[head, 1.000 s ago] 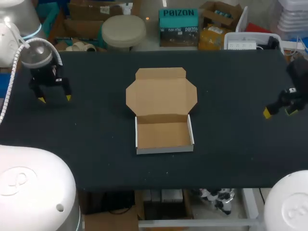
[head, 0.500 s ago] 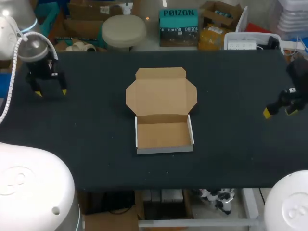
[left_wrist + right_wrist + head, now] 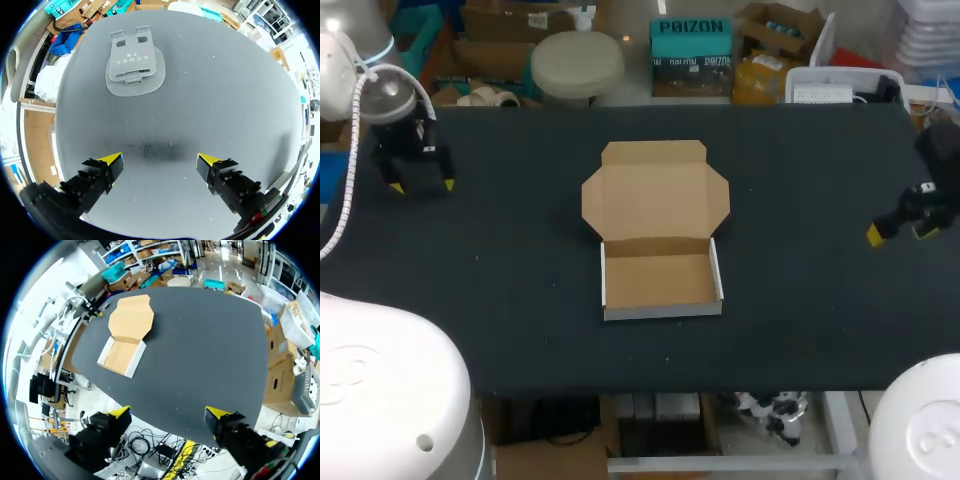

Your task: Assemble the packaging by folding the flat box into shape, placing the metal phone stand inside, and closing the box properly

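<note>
box tray formed, lid unfolded, both grippers wide

box (image 3: 660, 240) sits mid-table (image 3: 520, 300): tray walls up, lid lying flat on its far side. metal phone stand (image 3: 134, 62) lies flat ahead of the left gripper (image 3: 159, 165), apart from it, near a table edge. left fingers spread wide, gripping nothing. right gripper (image 3: 897, 230) hangs at the table's right edge, fingers also spread wide, well apart from the box.

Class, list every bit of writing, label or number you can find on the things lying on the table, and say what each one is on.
Phone stand: one short line of capital letters on its plate, with smaller marks beside it; not sharp enough to quote with confidence.
Cardboard box: no print visible, inside or on the open lid.
Table: no writing or signs.
</note>
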You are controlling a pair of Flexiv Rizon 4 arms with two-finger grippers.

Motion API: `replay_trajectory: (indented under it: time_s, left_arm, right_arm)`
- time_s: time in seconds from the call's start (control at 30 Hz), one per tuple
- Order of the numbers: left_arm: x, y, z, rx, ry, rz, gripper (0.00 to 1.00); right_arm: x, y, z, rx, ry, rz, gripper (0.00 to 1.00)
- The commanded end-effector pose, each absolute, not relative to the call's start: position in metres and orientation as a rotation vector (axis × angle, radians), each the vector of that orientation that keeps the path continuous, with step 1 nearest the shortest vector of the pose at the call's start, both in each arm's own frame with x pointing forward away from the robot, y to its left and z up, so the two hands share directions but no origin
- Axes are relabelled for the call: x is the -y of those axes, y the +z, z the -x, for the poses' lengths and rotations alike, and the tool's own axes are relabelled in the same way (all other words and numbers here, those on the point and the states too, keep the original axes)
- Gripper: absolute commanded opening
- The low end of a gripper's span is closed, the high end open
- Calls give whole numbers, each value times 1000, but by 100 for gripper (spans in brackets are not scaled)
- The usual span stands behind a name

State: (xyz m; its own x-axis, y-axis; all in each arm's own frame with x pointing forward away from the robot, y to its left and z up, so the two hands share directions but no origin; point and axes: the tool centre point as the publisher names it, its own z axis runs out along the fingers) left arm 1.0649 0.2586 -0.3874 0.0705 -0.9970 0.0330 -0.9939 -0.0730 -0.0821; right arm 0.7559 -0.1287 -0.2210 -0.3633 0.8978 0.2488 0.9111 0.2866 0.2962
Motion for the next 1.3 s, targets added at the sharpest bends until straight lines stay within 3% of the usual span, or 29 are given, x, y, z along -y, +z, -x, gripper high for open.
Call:
replay_trajectory:
  time_s: [0.03, 1.3]
  left_arm:
    - [-264, -393, -1077, -2134, -93, 2287, 100]
    - [-272, -400, -1116, -2141, -110, 2319, 100]
  right_arm:
    - [129, -219, -755, 2491, -604, 1752, 100]
    - [129, -219, -755, 2491, -604, 1752, 100]
